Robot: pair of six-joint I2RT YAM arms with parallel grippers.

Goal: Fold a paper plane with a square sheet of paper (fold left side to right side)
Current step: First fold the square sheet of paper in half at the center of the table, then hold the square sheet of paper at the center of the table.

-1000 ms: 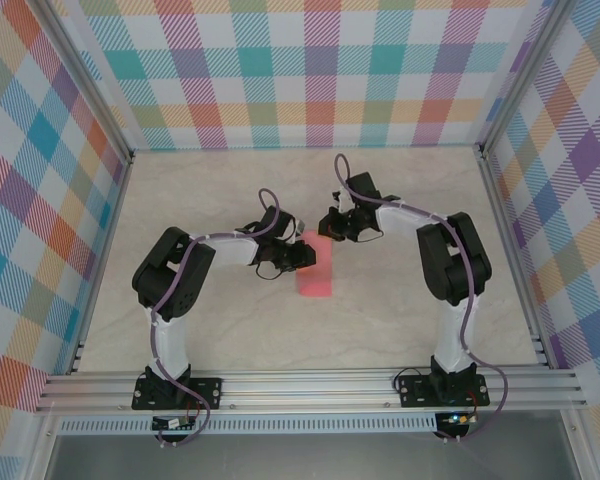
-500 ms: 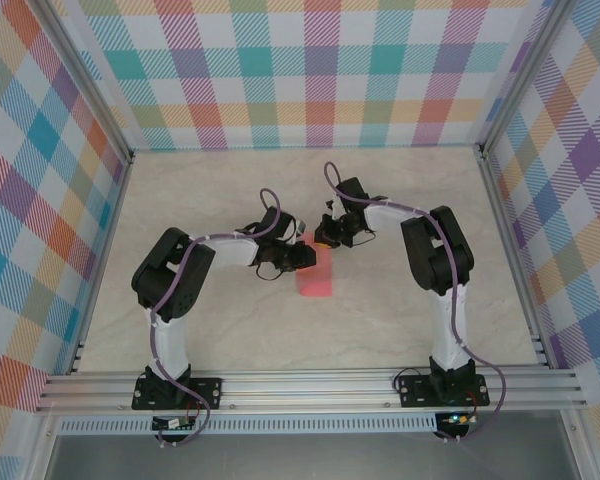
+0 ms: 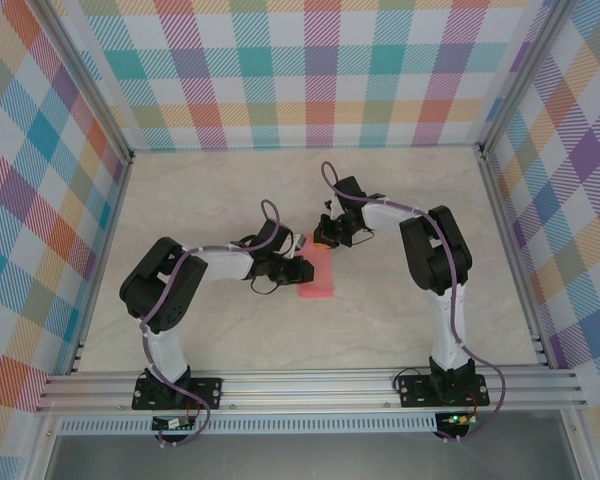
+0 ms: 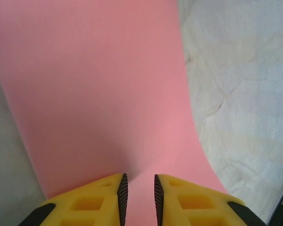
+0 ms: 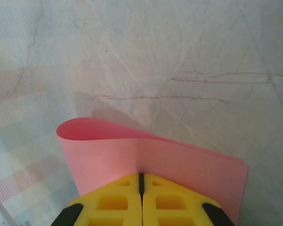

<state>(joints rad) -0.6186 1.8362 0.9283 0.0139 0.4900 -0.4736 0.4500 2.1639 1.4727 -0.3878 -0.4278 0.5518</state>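
Observation:
The square sheet of paper (image 3: 318,277) is salmon pink and lies doubled over as a narrow rectangle in the middle of the table. My left gripper (image 3: 302,270) is low over its left side. In the left wrist view the sheet (image 4: 99,84) spreads under the left gripper (image 4: 138,181), whose jaws stand a narrow gap apart with nothing between them. My right gripper (image 3: 326,240) is at the sheet's far end. It is shut (image 5: 141,175), tips pressed on the top layer (image 5: 179,157), and the fold bulges in a loose loop (image 5: 85,126). There is no paper plane yet.
A marbled beige tabletop (image 3: 210,200) runs to checked walls on three sides. An aluminium rail (image 3: 310,385) with both arm bases crosses the near edge. Open tabletop lies all around the sheet.
The right gripper came down onto the sheet's far end and stayed shut. The left gripper slid toward the near part of the sheet.

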